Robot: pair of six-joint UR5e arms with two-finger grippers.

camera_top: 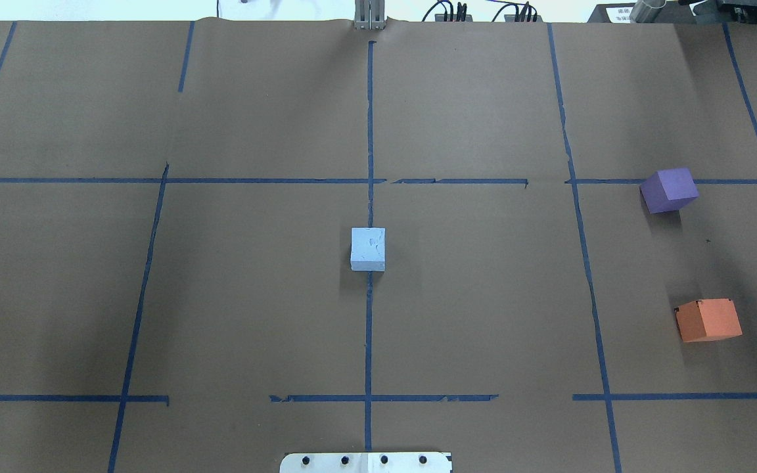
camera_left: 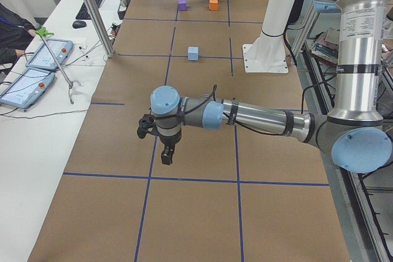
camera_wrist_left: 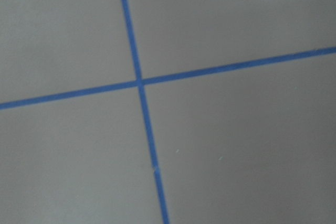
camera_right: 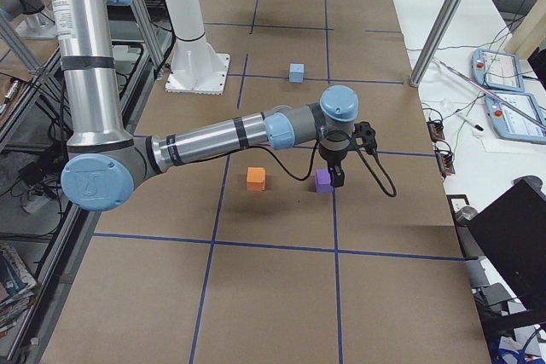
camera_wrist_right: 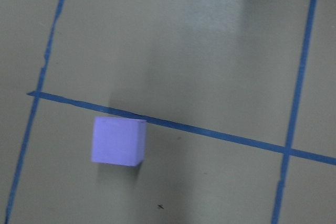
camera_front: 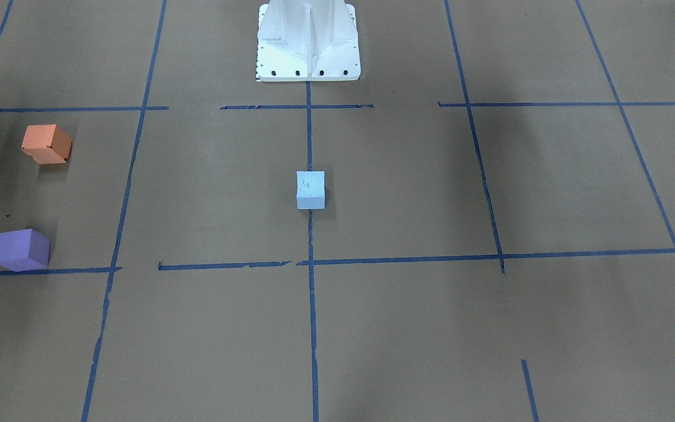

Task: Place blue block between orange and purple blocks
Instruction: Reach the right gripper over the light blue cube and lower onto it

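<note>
Purple block sat beneath the right gripper; blue block lay well apart, mid-frame overhead; both grippers' jaws were open.

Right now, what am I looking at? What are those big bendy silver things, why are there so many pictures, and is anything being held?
Those bendy things are a robot's left arm and right arm. Each ends in a two-finger pincher: the left gripper and the right gripper. Six cameras took these pictures at once: one above, one facing the robot, one at each table end, and one on each wrist. The table is covered in brown paper with blue tape lines. A blue block sits in the middle. An orange block and a purple block sit on the robot's right. All three rest on the paper, so no block is held. The right gripper hovers near the purple one.
</note>
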